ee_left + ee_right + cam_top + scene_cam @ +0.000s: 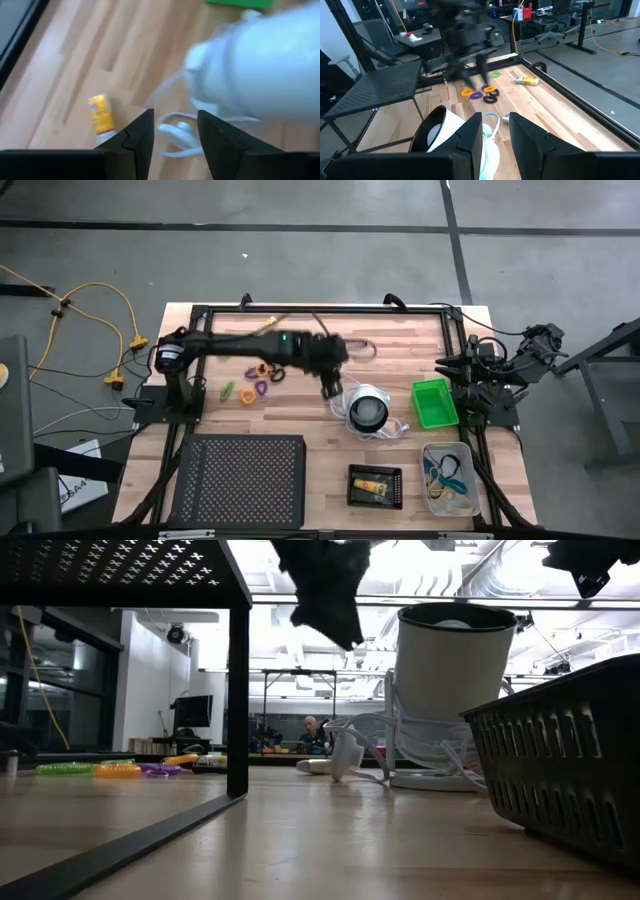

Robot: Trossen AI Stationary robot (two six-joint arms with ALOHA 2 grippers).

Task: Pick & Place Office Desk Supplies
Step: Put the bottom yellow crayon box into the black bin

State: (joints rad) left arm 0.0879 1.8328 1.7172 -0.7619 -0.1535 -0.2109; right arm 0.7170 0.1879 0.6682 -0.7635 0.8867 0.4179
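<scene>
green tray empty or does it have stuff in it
Empty: the green tray shows only bare green floor in the high view, nothing inside.

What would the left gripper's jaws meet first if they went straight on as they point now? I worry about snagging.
Probably the white cord: it loops across the gap of the open left gripper. Depth is unclear; the wooden table lies behind it.

Wood-slat table (300, 415): coloured loops (255, 387) left of centre, white-and-black round object (367, 411) (corded) centre, green tray (434, 402) right.
</scene>
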